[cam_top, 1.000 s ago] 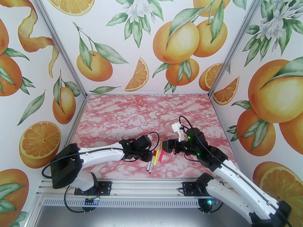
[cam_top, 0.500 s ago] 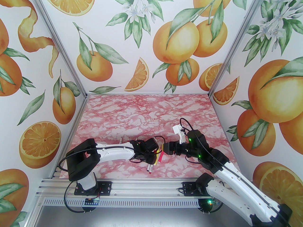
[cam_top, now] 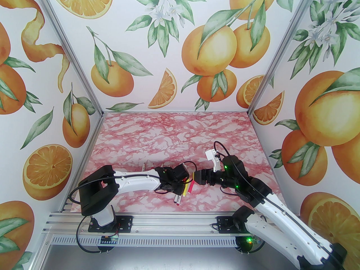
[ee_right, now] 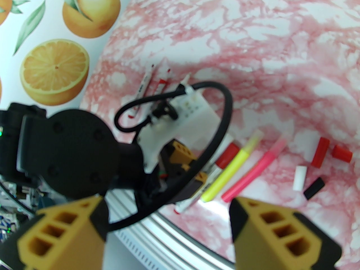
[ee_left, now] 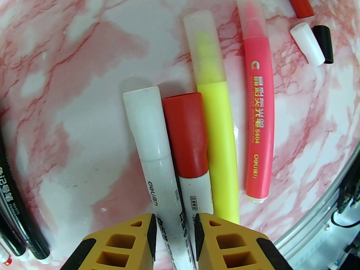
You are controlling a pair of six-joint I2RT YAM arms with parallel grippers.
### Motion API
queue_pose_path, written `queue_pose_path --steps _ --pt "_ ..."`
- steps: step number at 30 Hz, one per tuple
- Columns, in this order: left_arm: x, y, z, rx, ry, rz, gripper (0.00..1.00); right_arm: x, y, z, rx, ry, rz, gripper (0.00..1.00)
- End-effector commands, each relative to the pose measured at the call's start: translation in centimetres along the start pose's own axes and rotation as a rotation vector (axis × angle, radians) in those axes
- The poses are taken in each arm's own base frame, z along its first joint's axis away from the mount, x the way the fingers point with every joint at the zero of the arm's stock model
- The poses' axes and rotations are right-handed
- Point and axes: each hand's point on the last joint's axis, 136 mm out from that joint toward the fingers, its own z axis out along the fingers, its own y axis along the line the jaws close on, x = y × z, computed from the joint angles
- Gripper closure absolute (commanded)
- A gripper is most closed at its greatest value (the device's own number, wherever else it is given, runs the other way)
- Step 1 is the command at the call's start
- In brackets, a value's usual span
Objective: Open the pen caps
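left gripper (ee_left: 174, 221) straddles white-capped marker (ee_left: 149, 128) and red-capped marker (ee_left: 187, 139), bottom centre — pinching or not, cannot tell; yellow highlighter (ee_left: 219, 139) touches alongside. right gripper (ee_right: 166, 207) spread — empty.

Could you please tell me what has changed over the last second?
The left gripper moved right, from beside the white-capped marker and red-capped marker to straddling their barrels. The right gripper stayed open, barely shifting; the yellow highlighter and pink highlighter stayed put.

Left arm (cam_top: 135, 180) stretched rightward, left gripper (ee_left: 174, 224) low, jaws narrow; right gripper (ee_right: 166, 207) facing it, jaws wide apart
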Motion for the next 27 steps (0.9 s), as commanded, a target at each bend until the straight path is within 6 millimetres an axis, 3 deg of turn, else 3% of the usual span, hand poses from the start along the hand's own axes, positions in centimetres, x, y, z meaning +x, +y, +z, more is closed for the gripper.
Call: queue_pose_path --steps 1,11,21,27 --pt "0.5 1.1 -0.2 -0.055 0.012 0.016 0.69 -0.1 -0.3 0.2 0.014 -0.014 0.005 0.24" --pt "0.5 1.6 0.0 -0.097 0.026 0.038 0.69 -0.2 -0.5 0.4 0.024 -0.01 0.007 0.24" --pt "1.0 2.4 1.5 -0.159 0.09 0.105 0.72 -0.5 -0.6 0.7 0.036 -0.005 0.005 0.24" --pt "-0.8 2.1 -0.1 -0.124 0.035 0.121 0.81 -1.0 -0.9 0.5 0.051 -0.049 0.027 0.26"
